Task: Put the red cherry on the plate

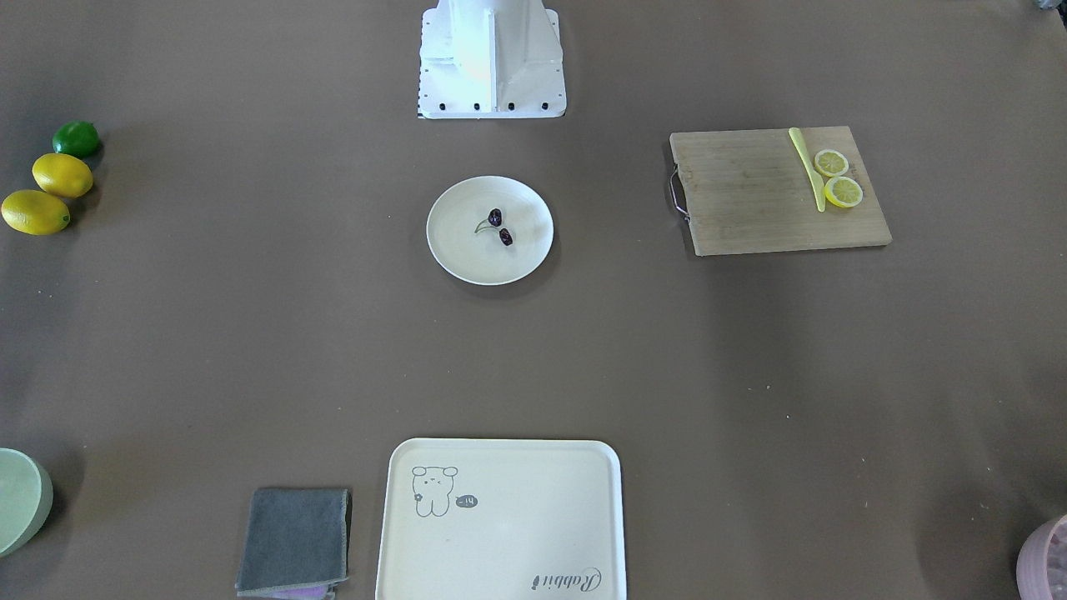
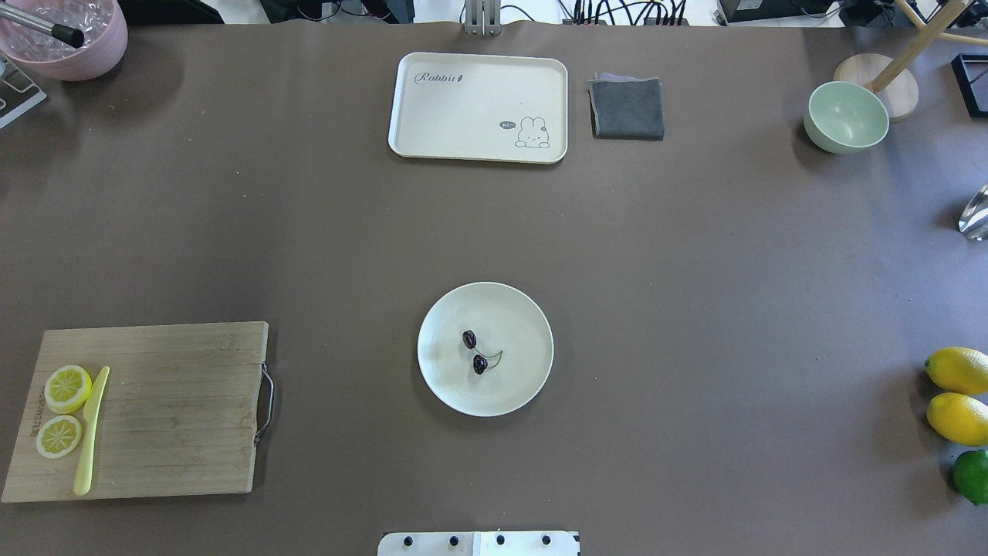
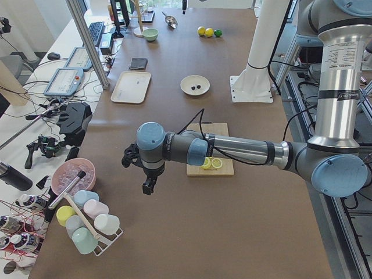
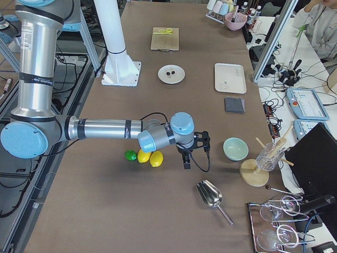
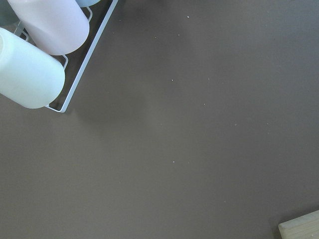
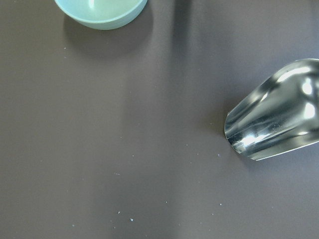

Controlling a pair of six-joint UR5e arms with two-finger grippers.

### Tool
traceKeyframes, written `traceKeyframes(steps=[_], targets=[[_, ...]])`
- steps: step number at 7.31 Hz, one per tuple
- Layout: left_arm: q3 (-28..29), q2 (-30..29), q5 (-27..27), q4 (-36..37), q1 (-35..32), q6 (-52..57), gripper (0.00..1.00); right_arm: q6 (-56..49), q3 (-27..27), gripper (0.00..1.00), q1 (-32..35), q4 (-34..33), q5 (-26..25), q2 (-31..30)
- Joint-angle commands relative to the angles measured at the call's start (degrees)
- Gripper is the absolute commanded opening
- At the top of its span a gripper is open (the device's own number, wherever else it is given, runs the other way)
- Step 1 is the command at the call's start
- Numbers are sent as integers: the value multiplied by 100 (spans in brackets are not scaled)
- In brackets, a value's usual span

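The red cherry [image 2: 475,351], a pair of tiny dark fruits joined by thin stems, lies near the middle of the round cream plate [image 2: 519,374]. The front-facing view shows the same cherry [image 1: 500,227] on the plate [image 1: 467,254]. Neither arm reaches into these two views. My left gripper [image 3: 148,186] hangs over bare table near the table's left end, far from the plate [image 3: 187,86]. My right gripper [image 4: 187,162] hovers near the right end, beside the lemons. Only the side views show them, and both are wide open.
A wooden cutting board [image 2: 177,409] holds two lemon slices [image 2: 63,409] and a yellow knife [image 2: 91,432]. A rectangular tray [image 2: 478,108], grey cloth [image 2: 627,108] and green bowl [image 2: 846,116] sit at the far side. Lemons [image 2: 957,394], a lime and a metal scoop [image 6: 274,117] lie right; a cup rack [image 5: 45,55] stands left.
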Motion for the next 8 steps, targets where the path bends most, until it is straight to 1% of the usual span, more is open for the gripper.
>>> traceKeyframes(steps=[1,2,3,5,8], targets=[[-45,-45,-1,221,9,-189,98,-153,-2,100,34,-550,-50,161],[-28,-37,-1,231,9,-172,98,-720,-28,100,34,-824,-50,214],[-71,15,16,170,9,-163,98,-917,-28,100,87,-1097,-59,363],[-124,25,-9,169,9,-172,98,-927,-28,100,87,-1082,-146,355],[-124,-37,-19,161,9,-198,98,-927,-28,100,87,-1064,-147,382]])
